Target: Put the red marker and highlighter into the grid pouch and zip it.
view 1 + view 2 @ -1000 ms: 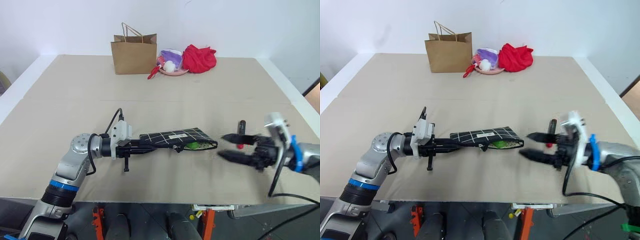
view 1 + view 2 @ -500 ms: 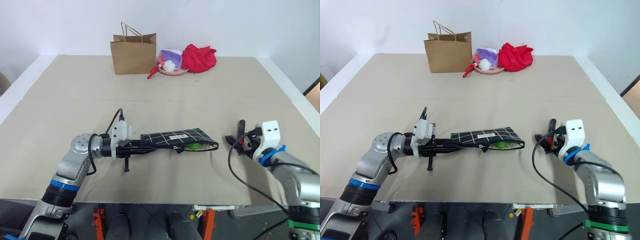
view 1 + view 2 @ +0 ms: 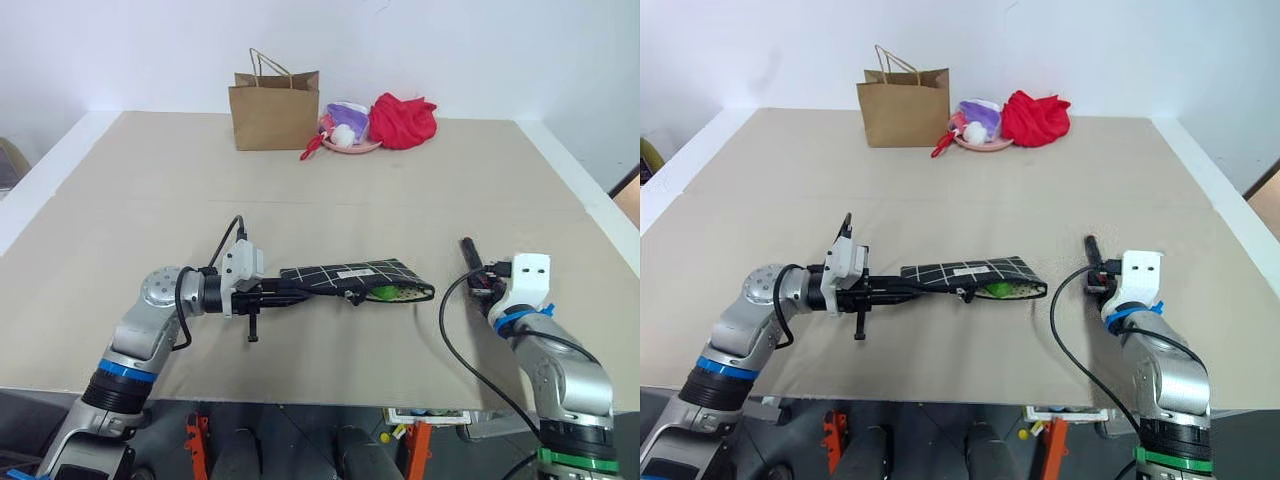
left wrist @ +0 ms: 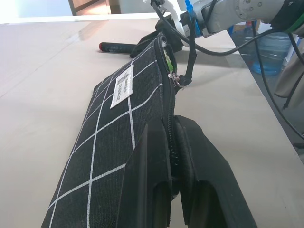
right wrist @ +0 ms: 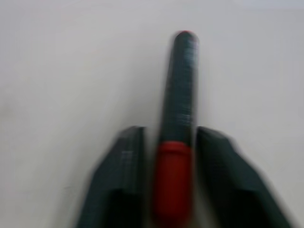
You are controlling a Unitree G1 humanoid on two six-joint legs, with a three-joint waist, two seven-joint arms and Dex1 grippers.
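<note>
The grid pouch (image 3: 350, 277) is held level just above the table, its mouth open toward the right. My left gripper (image 3: 285, 290) is shut on the zipper edge at the pouch's left end, and its fingers (image 4: 156, 156) pinch the fabric. The lime-green highlighter (image 3: 385, 293) shows inside the open mouth. To the right, the red marker (image 3: 467, 253) lies on the table with its black barrel pointing away from me. My right gripper (image 5: 166, 130) is open around the marker's red cap (image 5: 173, 175), one finger on each side.
At the far edge stand a brown paper bag (image 3: 272, 108), a pink plate (image 3: 347, 143) holding small items, and a red cloth (image 3: 402, 118). Bare tan tabletop (image 3: 320, 210) lies between them and the pouch. The table's right edge (image 3: 610, 235) runs close to my right arm.
My right gripper swung from pointing left with wide-open jaws to pointing forward and down at the marker, then narrowed around its red cap, with a gap still left. The left gripper and pouch stayed still.
</note>
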